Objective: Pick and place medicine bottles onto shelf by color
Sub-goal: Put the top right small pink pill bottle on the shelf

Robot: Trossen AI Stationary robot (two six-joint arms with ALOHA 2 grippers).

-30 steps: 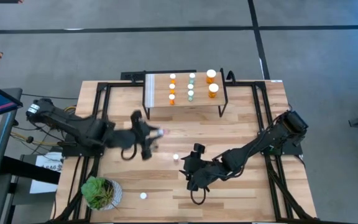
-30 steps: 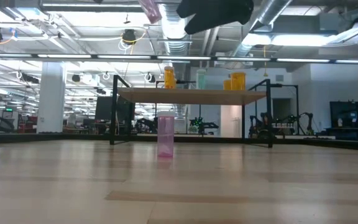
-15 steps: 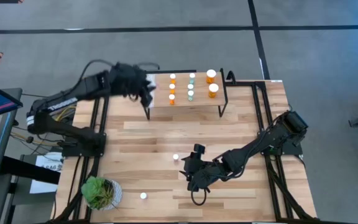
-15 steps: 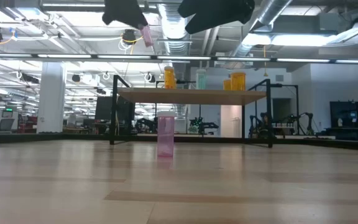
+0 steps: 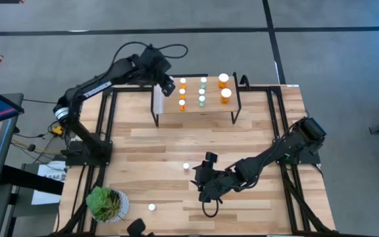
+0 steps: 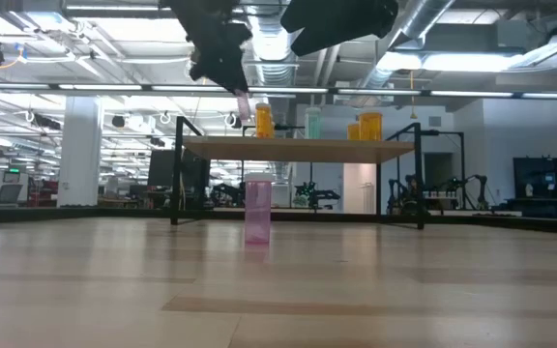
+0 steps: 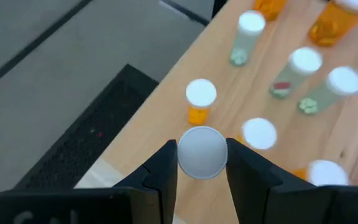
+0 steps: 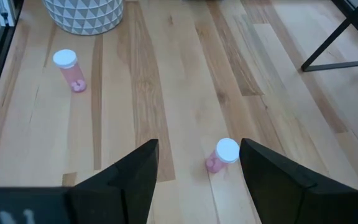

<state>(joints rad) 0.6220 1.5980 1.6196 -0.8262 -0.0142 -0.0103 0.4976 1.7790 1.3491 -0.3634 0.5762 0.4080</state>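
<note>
Over shelf (image 5: 196, 108) now, left fingers (image 7: 165, 171) gripping pink bottle (image 6: 243, 104)

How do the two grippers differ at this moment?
The left gripper is raised over the shelf's left end, while the right gripper hangs low over the table. The left is shut on a white-capped bottle; the right is open and empty, with a pink bottle standing below its fingers. Both have dark fingers.

No text, label, brand, number or sign can be read on any bottle. The medicine bottles (image 7: 200, 100) on the shelf (image 5: 196, 113) show no legible labels, and nothing readable stands on the table (image 5: 156, 141) around the shelf.
</note>
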